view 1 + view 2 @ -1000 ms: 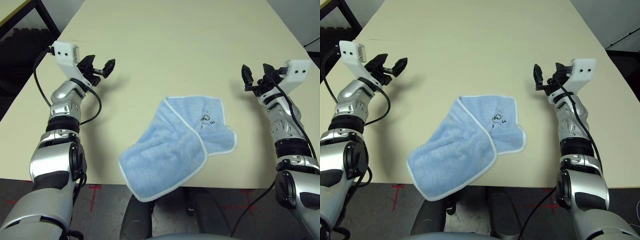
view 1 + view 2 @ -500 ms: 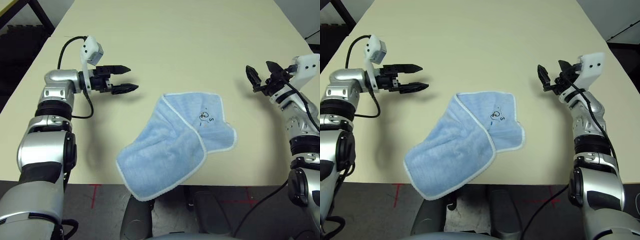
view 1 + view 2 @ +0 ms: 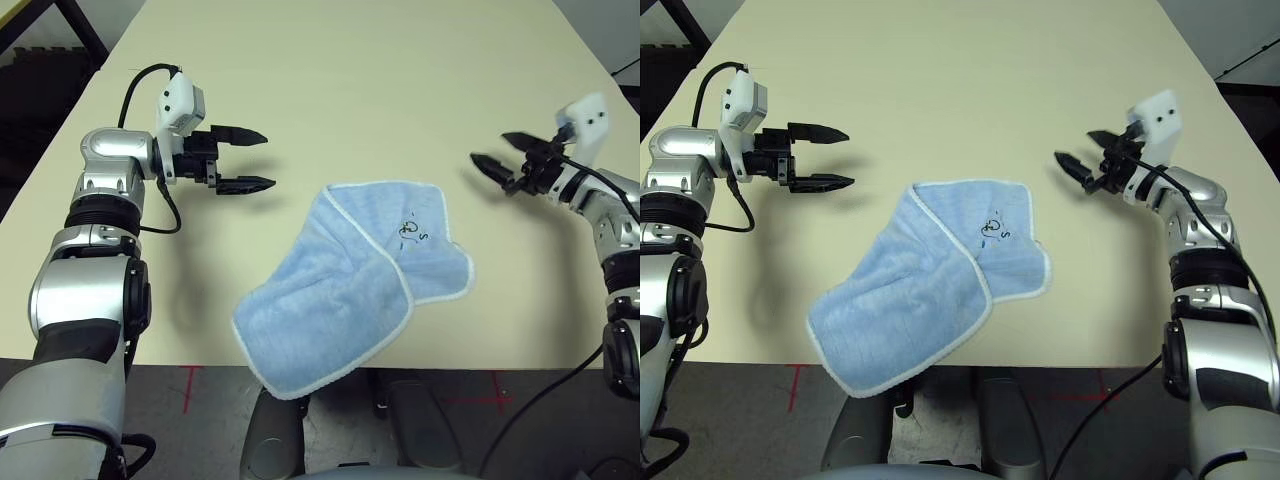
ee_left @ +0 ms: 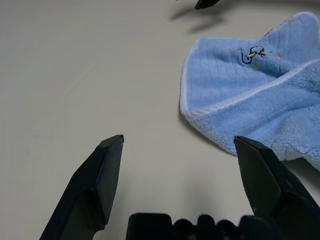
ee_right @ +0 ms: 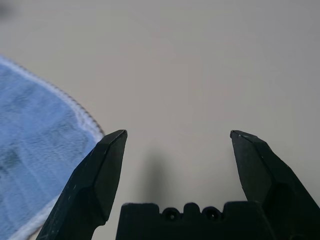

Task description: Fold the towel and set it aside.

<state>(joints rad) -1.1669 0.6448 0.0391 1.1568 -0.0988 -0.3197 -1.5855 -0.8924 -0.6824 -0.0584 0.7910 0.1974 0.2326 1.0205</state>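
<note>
The light-blue towel [image 3: 350, 275] with a white hem lies crumpled near the table's front edge, one part folded over another and a corner hanging past the edge. Small black marks [image 3: 410, 234] show near its far right corner. My left gripper [image 3: 258, 160] hovers open to the towel's far left, fingers pointing toward it, nothing between them. My right gripper [image 3: 492, 155] is open on the towel's far right, also pointing inward and apart from the cloth. The towel [image 4: 260, 90] lies ahead of the left fingers in the left wrist view, and its hem [image 5: 75, 107] edges the right wrist view.
The beige table [image 3: 340, 80] stretches bare beyond the towel. Its front edge [image 3: 500, 372] runs close under the towel, with dark floor below. A dark frame [image 3: 60, 25] stands off the table's far left corner.
My right gripper has swung from upright to pointing inward at the towel and moved closer to it. My left gripper turned level toward the towel a second ago and shifted slightly since. The towel has not moved.
</note>
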